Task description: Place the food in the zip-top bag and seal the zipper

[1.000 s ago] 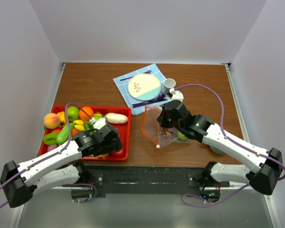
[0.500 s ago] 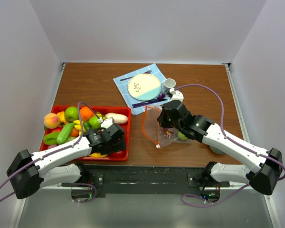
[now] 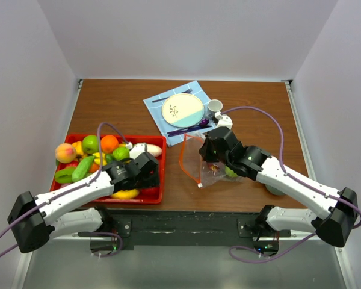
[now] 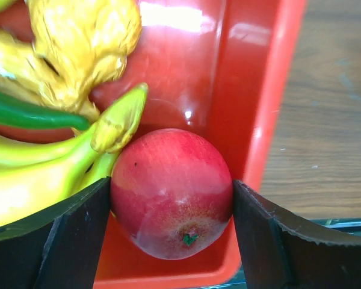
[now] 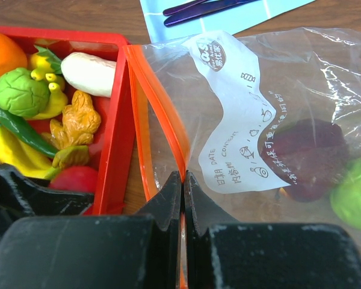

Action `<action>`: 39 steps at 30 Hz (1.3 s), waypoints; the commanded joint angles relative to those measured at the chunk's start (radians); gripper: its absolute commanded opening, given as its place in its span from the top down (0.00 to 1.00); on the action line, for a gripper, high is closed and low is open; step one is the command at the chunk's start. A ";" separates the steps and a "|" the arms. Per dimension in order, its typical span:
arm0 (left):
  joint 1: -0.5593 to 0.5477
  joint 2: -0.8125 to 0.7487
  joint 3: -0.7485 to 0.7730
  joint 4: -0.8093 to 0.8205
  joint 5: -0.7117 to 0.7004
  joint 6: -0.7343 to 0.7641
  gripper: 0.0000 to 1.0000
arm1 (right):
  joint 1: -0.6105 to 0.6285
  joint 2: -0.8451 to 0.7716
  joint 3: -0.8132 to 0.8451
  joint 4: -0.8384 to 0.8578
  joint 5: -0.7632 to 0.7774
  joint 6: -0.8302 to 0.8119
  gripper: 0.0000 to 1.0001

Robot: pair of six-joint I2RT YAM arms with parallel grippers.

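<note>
A red apple (image 4: 171, 192) lies in the near right corner of the red tray (image 4: 271, 120). My left gripper (image 4: 172, 205) is closed around it, one finger touching each side. Beside the apple are yellow bananas (image 4: 42, 174) and more food: orange (image 3: 109, 142), green apple (image 3: 91, 144), peach (image 3: 65, 152), cucumber (image 3: 82, 169). The clear zip-top bag (image 5: 277, 90) stands right of the tray. My right gripper (image 5: 183, 177) is shut on its orange-red zipper (image 5: 162, 108), holding the mouth up. A dark red piece (image 5: 307, 156) and a green piece (image 5: 355, 198) lie inside the bag.
A blue napkin (image 3: 159, 102) at the back middle carries a plate (image 3: 183, 109) and purple cutlery (image 3: 188, 128), with a white cup (image 3: 214, 107) beside it. The tray's right wall (image 3: 163, 168) stands close to the bag's mouth. White walls enclose the table on three sides.
My left arm has moved a little over the tray's near right corner, and its jaws have narrowed onto the red apple. The right arm and the bag have not moved.
</note>
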 commanded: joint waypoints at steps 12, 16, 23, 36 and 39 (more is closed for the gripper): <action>-0.005 -0.014 0.305 0.090 -0.054 0.179 0.67 | 0.007 0.005 0.020 0.049 -0.025 0.014 1.00; -0.005 0.018 0.338 0.243 0.006 0.186 0.67 | 0.006 0.000 0.033 0.049 -0.034 0.026 1.00; -0.005 0.105 0.286 0.544 0.119 0.144 0.68 | 0.006 -0.049 0.058 0.038 -0.038 0.050 1.00; -0.008 0.286 0.398 0.659 0.133 0.165 0.28 | 0.006 -0.112 0.067 0.015 -0.017 0.073 1.00; -0.008 0.297 0.448 0.615 0.138 0.185 0.16 | 0.007 -0.112 0.063 0.010 -0.014 0.069 1.00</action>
